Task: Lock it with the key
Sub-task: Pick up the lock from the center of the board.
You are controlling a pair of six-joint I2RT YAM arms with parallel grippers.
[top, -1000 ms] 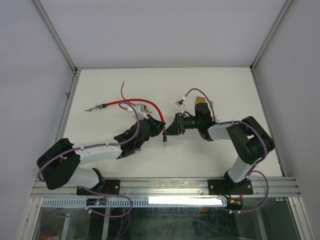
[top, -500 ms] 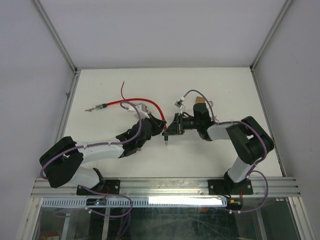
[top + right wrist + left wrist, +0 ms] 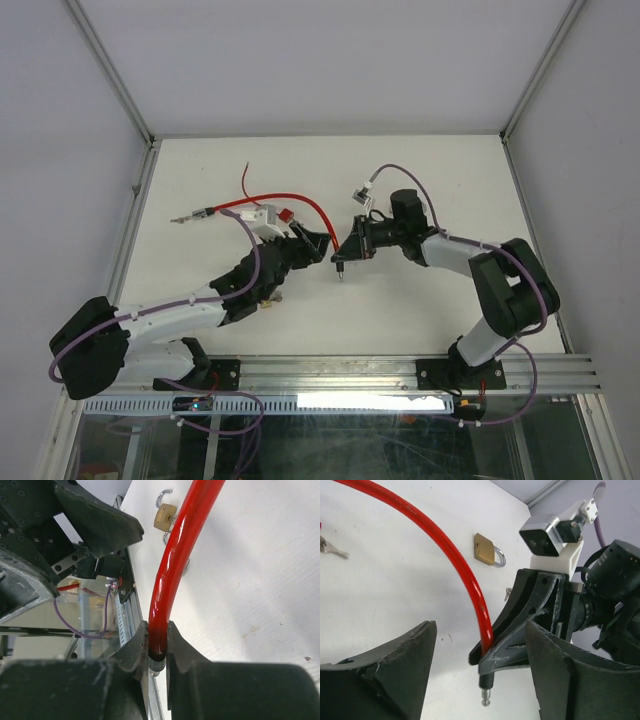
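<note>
We see the right pincer clenched on the glossy red plastic-coated cable, grasping it just above its short silver metal end pin, which points down toward the white bench. From that grip the cable arches up and away to the left across the bench, and its far end lies near the left rim.

The left pincer stands released, its two dark fingers spread wide. In its wrist view the cable and the right pincer show in the gap between them, touching neither finger.

The small brass padlock with a silver shackle lies flat on the bench just beyond the cable's arch, near the right arm. The silver keys lie on the bench well apart from the padlock, on the other side of the cable.
</note>
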